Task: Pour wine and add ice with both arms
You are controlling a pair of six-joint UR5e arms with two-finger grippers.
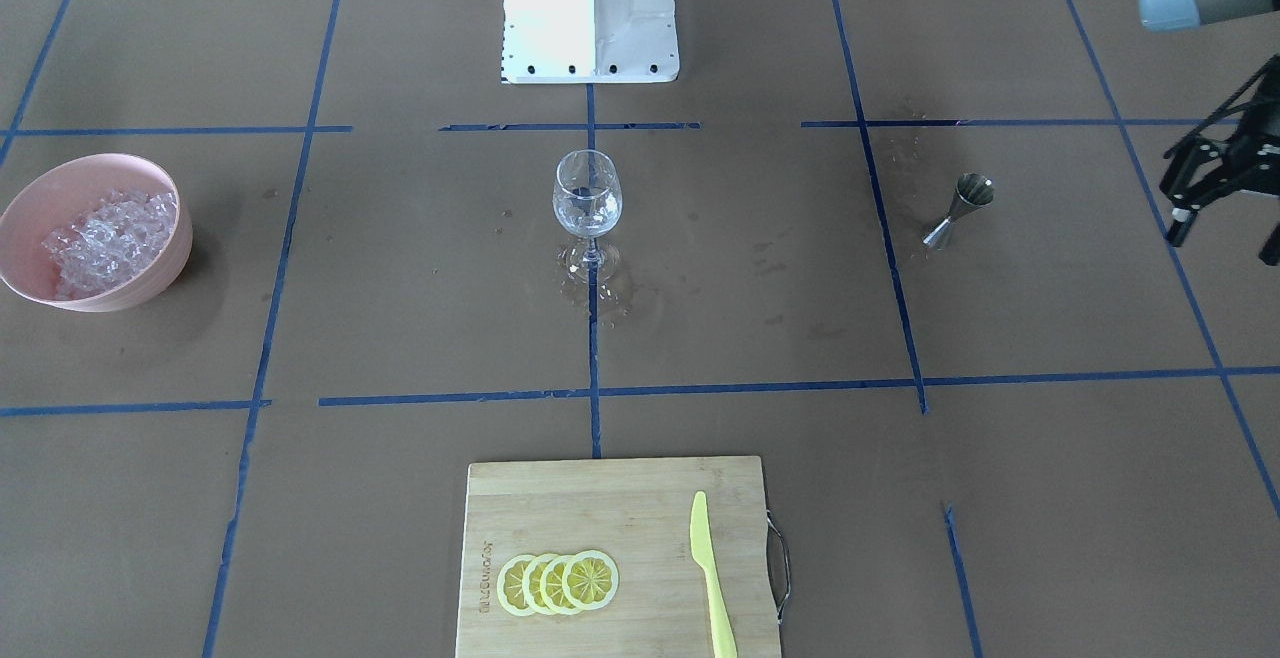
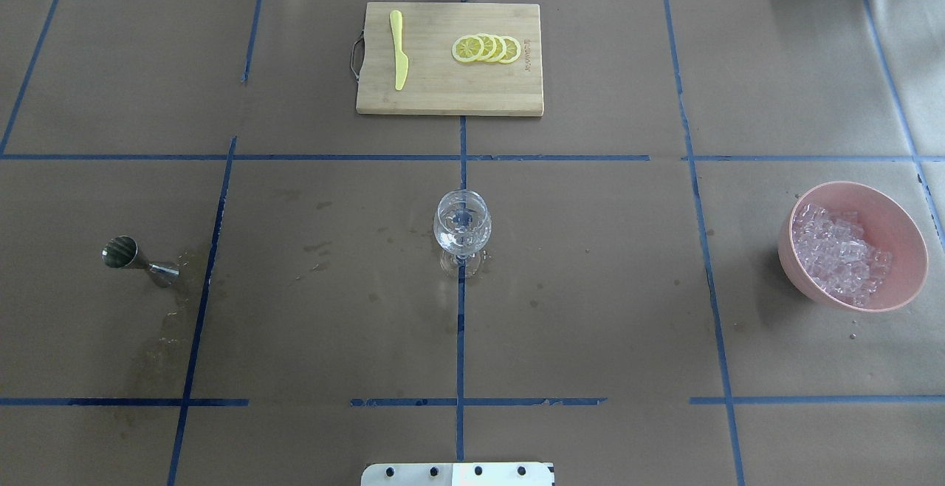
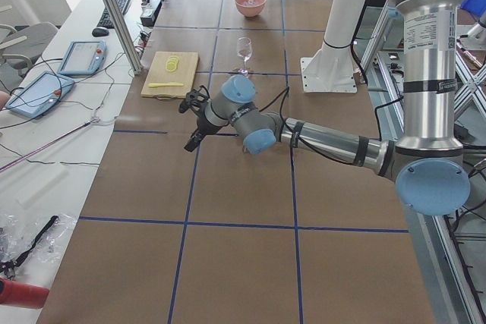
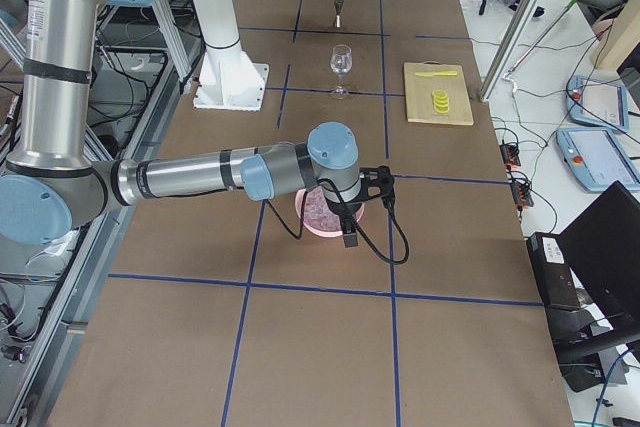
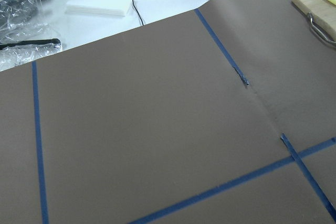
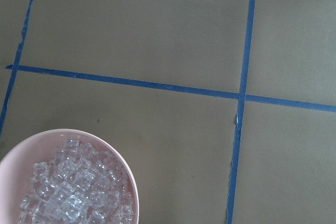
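A clear wine glass (image 1: 587, 200) stands at the table's middle, with wet marks around its foot; it also shows in the overhead view (image 2: 462, 227). The ice (image 1: 110, 238) fills a pink bowl (image 1: 172, 256), also seen from overhead (image 2: 897, 231) and in the right wrist view (image 6: 126, 166). A steel jigger (image 1: 960, 208) stands on the robot's left side. My left gripper (image 1: 1225, 238) hovers open and empty beyond the jigger, near the table's end. My right gripper (image 4: 352, 222) hangs over the bowl (image 4: 318, 212); it is open.
A wooden cutting board (image 1: 620, 508) with lemon slices (image 1: 558, 583) and a yellow knife (image 1: 712, 578) lies at the far edge. The white robot base (image 1: 590, 18) stands behind the glass. Blue tape lines cross the brown table cover.
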